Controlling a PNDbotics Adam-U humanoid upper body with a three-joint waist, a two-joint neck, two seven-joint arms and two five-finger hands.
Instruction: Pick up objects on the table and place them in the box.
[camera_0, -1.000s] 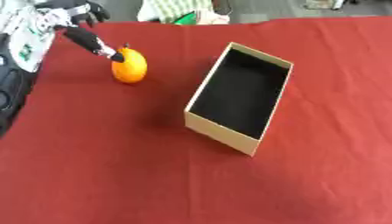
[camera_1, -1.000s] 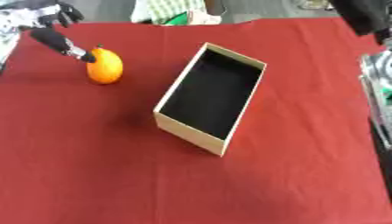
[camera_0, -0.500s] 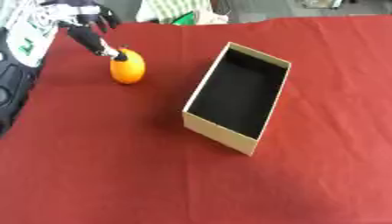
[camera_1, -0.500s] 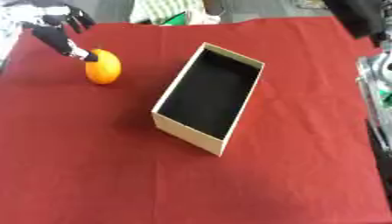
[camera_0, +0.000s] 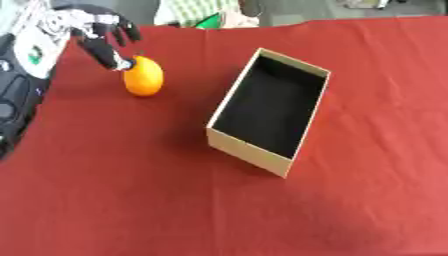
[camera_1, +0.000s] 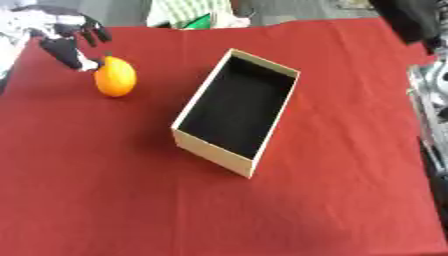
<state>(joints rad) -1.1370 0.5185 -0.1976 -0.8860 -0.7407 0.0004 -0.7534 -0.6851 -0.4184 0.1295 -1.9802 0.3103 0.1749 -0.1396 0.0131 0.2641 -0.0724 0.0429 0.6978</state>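
Left hand: the left hand (camera_0: 98, 35) sits at the upper left of the frame, fingers open and bent downward, nothing held. One long finger slants down so that its tip touches the upper left side of the orange.
Right hand: dark arm parts show at the upper right corner of the right eye view, but I cannot tell whether the hand itself is among them or how its fingers stand.
Orange: the orange (camera_0: 143, 76) rests on the red table (camera_0: 122, 190), left of centre in the upper part of the frame, well apart from the box.
Box: the box (camera_0: 270, 108) lies open and empty near the middle, dark inside with pale walls, set at a slant.
Change: over the last second the left hand has turned and its fingers have moved closer to the fruit, about as open as before, while the one fingertip stayed in contact. The orange and the box have not shifted.
Meaning: the hand looks to be shaping up for a grasp, not yet closing. The pick has still to be made, so the task stands near its start, with nothing in the box.
Risk: a round fruit nudged by one fingertip may roll away before the fingers wrap it.
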